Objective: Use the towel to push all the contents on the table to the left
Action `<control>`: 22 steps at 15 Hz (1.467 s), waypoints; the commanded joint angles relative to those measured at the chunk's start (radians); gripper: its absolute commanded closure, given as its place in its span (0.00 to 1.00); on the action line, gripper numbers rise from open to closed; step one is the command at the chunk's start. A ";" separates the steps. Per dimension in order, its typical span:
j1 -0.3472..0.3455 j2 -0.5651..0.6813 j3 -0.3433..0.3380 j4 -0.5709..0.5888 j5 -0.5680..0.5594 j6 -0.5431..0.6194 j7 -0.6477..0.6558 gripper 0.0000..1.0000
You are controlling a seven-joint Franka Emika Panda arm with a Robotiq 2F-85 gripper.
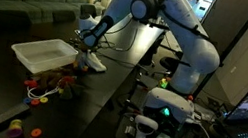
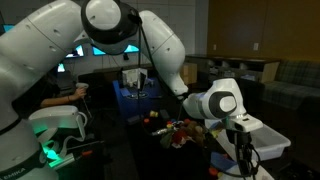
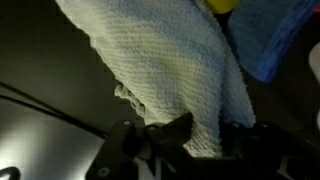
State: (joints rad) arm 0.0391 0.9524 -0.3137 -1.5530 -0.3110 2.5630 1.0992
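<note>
The gripper (image 1: 89,47) was shut tight on the towel (image 1: 92,64), the arm reaching down just beside the white tray (image 1: 40,57). In the wrist view its dark fingers (image 3: 128,142) pinched a fold of the towel (image 3: 170,70), and the rest of the pale, knobbly cloth spread away from them over the dark table (image 3: 40,80). The towel sat at the end of the tray nearer the arm, hanging from the raised gripper down to the table (image 1: 109,97). Whether it touched the tray could not be told.

The toy pieces (image 1: 53,83), red, orange and yellow, lay in a jumble just beside the tray's long side, on the table rather than in the tray. In an exterior view the same toy pieces (image 2: 175,130) lay near the tray (image 2: 270,142), with the arm's wrist above them. At the far edge of the towel in the wrist view sat a yellow piece (image 3: 222,5) and, just beside it, a blue object (image 3: 275,45).
</note>
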 commanded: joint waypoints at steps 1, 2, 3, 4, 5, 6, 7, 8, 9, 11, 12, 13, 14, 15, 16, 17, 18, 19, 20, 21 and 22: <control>-0.020 0.113 0.048 0.167 0.088 -0.034 -0.083 0.91; -0.019 0.129 0.058 0.186 0.108 -0.037 -0.097 0.91; -0.022 0.141 0.074 0.197 0.128 -0.037 -0.118 0.91; -0.017 0.152 0.081 0.208 0.144 -0.039 -0.131 0.91; -0.012 0.163 0.091 0.213 0.159 -0.038 -0.147 0.91; -0.003 0.171 0.094 0.216 0.167 -0.037 -0.156 0.91; 0.000 0.172 0.103 0.213 0.178 -0.038 -0.169 0.91; 0.003 0.172 0.113 0.209 0.188 -0.036 -0.184 0.91; 0.006 0.167 0.121 0.197 0.195 -0.031 -0.197 0.91; 0.018 0.153 0.132 0.171 0.206 -0.021 -0.218 0.91; 0.025 0.144 0.136 0.157 0.211 -0.017 -0.231 0.91; 0.036 0.136 0.140 0.144 0.215 -0.007 -0.239 0.91; 0.046 0.127 0.145 0.129 0.218 -0.001 -0.247 0.91; 0.063 0.118 0.149 0.113 0.218 0.005 -0.250 0.91; 0.082 0.108 0.149 0.099 0.217 0.010 -0.247 0.91; 0.099 0.100 0.156 0.088 0.218 0.010 -0.248 0.91; 0.125 0.096 0.153 0.081 0.216 0.011 -0.232 0.91; 0.157 0.098 0.147 0.082 0.213 0.004 -0.211 0.91; 0.182 0.090 0.146 0.074 0.212 -0.001 -0.198 0.92; 0.212 0.088 0.141 0.074 0.210 -0.008 -0.177 0.91; 0.234 0.084 0.148 0.076 0.213 -0.017 -0.164 0.91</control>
State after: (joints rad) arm 0.2052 1.0779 -0.1644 -1.4323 -0.1255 2.5500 0.9008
